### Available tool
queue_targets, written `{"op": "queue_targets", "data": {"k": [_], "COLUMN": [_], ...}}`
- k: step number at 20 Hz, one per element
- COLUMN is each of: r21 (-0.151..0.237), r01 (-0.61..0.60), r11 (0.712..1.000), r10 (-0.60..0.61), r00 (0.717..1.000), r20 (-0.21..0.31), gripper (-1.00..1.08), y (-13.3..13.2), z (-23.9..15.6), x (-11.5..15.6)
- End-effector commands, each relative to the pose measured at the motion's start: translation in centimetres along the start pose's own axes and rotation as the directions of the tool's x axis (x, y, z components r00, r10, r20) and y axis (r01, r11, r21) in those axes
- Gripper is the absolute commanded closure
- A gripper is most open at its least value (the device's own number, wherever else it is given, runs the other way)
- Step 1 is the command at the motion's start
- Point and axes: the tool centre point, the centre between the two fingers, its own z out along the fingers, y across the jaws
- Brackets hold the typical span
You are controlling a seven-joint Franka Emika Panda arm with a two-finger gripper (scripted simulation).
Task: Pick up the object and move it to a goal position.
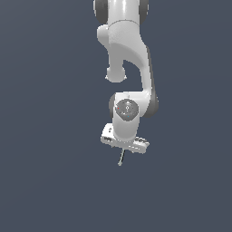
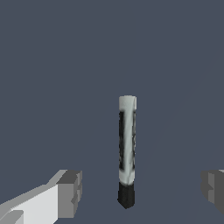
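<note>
The Panda arm [image 1: 129,68] hangs over a plain dark surface [image 1: 45,181]. Its gripper [image 2: 140,186] is spread wide, holding nothing, with a grey finger [image 2: 70,192] on either side of the rod [image 2: 127,144] and clear of it. The thin grey rod (black tip at one end) lies between them; the exterior view shows it just below the gripper.

grey rod [image 2: 127,144], between spread claw [image 2: 142,188] fingers [image 2: 70,192]
</note>
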Motion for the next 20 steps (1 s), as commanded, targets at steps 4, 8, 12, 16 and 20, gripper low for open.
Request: {"op": "queue_targets", "data": {"k": [4, 8, 12, 16, 20], "r21": [0.001, 0.001, 0.001, 0.001, 0.001], "r01": [-0.020, -0.016, -0.017, -0.019, -0.020], "r11": [1.000, 1.000, 1.000, 1.000, 1.000], "r10": [0.020, 0.016, 0.017, 0.019, 0.020], "r00": [1.000, 1.000, 1.000, 1.000, 1.000], "r20": [-0.001, 0.000, -0.001, -0.001, -0.001], "gripper": [-0.92, -0.92, -0.92, -0.92, -0.92], "y": [-0.3, -0.3, -0.3, -0.3, -0.3], "z": [0.6, 0.9, 2.4, 4.6, 5.6], "x": [0.3, 0.2, 0.2, 0.2, 0.2]}}
